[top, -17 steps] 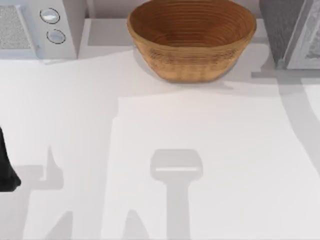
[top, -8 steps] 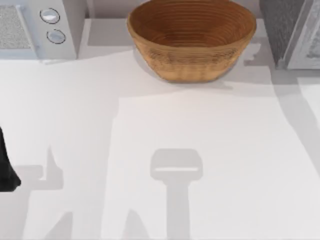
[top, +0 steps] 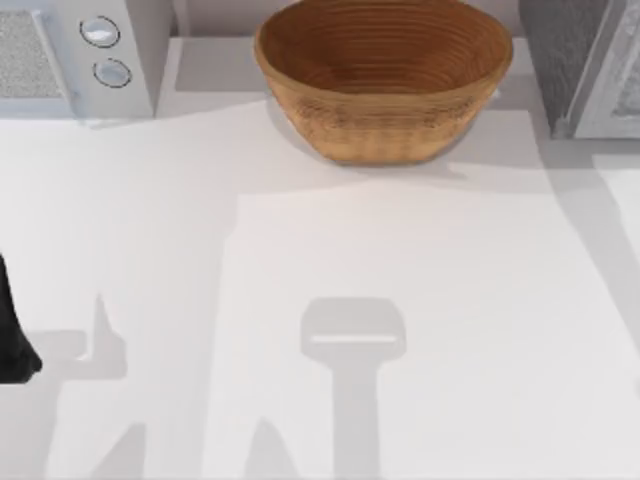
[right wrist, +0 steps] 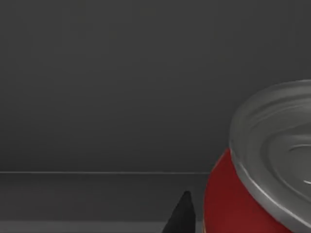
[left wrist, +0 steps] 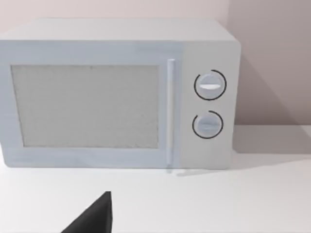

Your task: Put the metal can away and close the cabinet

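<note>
The metal can [right wrist: 252, 194], red with a shiny silver lid, stands very close in the right wrist view against a dark grey inner wall. A black tip of my right gripper [right wrist: 181, 216] shows just beside the can's red side. I cannot see whether it touches the can. The cabinet [top: 580, 65] stands at the table's far right corner, grey, with a pale panel along its right side. My left arm [top: 12, 335] is parked at the table's left edge, and a black tip of my left gripper [left wrist: 95, 216] faces the microwave.
A large wicker bowl [top: 385, 80] sits at the back middle of the table. A white microwave [top: 75, 55] with two dials [left wrist: 210, 85] stands at the back left, door shut. The white tabletop [top: 320, 260] lies bare in front of them.
The arm's shadow by the cabinet at the back right has shrunk and drawn back toward the table's back edge. The left arm has not moved.
</note>
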`<action>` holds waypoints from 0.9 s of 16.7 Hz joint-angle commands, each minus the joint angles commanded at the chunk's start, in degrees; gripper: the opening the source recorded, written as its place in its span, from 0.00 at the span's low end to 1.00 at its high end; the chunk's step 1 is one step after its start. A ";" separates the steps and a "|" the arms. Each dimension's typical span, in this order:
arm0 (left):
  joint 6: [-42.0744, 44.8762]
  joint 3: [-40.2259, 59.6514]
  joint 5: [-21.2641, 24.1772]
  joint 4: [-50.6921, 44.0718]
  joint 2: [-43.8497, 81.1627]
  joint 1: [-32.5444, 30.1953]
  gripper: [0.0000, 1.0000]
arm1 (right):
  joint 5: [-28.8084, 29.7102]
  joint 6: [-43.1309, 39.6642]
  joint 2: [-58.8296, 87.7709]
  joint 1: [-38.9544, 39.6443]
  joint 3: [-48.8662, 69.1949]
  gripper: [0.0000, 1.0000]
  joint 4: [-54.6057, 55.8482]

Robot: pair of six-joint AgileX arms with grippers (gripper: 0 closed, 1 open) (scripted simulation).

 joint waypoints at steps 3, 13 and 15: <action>0.00 0.00 0.00 0.00 0.00 0.00 1.00 | -0.75 -0.02 7.84 -0.86 10.56 0.00 -2.70; 0.00 0.00 0.00 0.00 0.00 0.00 1.00 | -3.09 -0.08 32.76 -3.59 44.07 0.00 -11.27; 0.00 0.00 0.00 0.00 0.00 0.00 1.00 | -3.28 -0.08 34.82 -3.82 46.86 0.00 -11.98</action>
